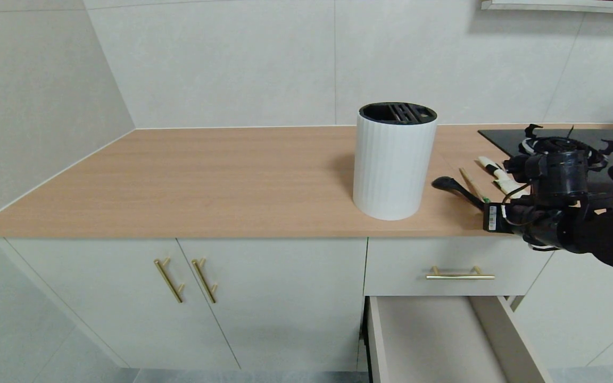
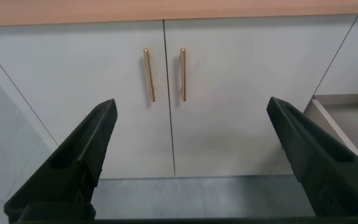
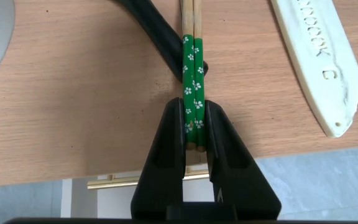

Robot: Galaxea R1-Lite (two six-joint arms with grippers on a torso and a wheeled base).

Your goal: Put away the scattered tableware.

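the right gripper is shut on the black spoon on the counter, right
No. The right gripper is shut on the green-ended chopsticks on the counter, not the black spoon, whose handle lies alongside them. The right wrist view shows it.

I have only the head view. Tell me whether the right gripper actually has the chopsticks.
Observer: Yes. The right gripper is shut on the chopsticks, clamping the pair at their green flowered ends.
Operator: Now report the left gripper.
Observer: The left gripper is open and holds nothing. It hangs below the countertop, facing the cabinet doors with the gold handles.
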